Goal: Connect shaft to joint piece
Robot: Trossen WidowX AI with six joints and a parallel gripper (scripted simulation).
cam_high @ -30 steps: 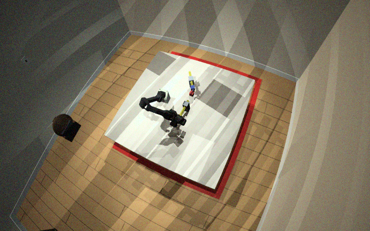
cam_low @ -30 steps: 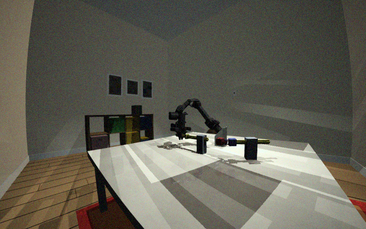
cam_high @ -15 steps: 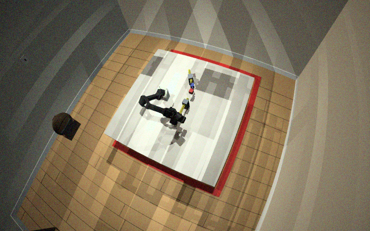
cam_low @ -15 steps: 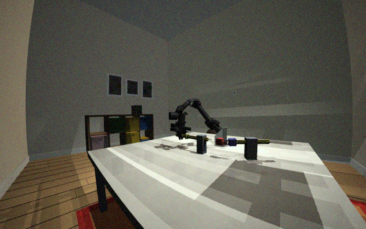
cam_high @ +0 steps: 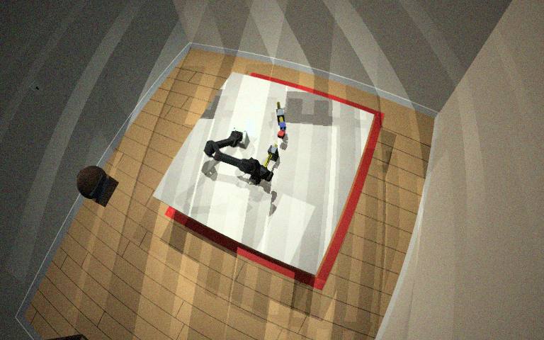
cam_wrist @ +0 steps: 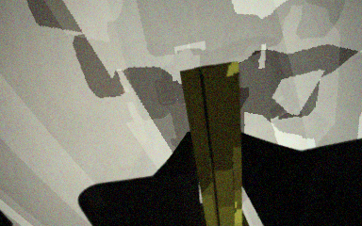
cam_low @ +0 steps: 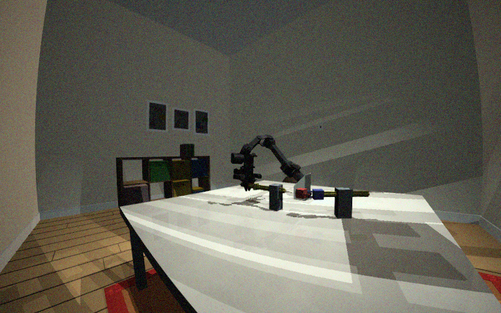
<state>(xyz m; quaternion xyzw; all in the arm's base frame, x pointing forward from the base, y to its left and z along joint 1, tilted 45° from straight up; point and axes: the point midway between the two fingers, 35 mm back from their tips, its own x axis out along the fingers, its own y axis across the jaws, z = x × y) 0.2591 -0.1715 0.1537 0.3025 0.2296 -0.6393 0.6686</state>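
Observation:
The red joint piece (cam_high: 281, 134) (cam_low: 301, 193) hangs beside the blue part (cam_high: 282, 125) (cam_low: 318, 193) on the end of the first yellow shaft (cam_high: 278, 105) (cam_low: 361, 193). That shaft passes through its grey block (cam_high: 280, 112) (cam_low: 343, 203). The second yellow shaft (cam_high: 268, 159) (cam_low: 261, 188) (cam_wrist: 220, 141) runs through the other block (cam_high: 273, 149) (cam_low: 275, 197). Its front end sticks out a little, with a gap to the red piece. My gripper (cam_low: 248, 186) (cam_wrist: 205, 134) is shut on the second shaft near its rear end. The joint's opening is too small to make out.
The white table (cam_high: 297, 168) (cam_low: 229, 228) carries both blocks. A pale upright plate (cam_low: 306, 181) stands by the arm's base. My black arm (cam_high: 230, 159) (cam_low: 279, 154) reaches over from the base. Shelves (cam_low: 119, 180) stand beyond the table.

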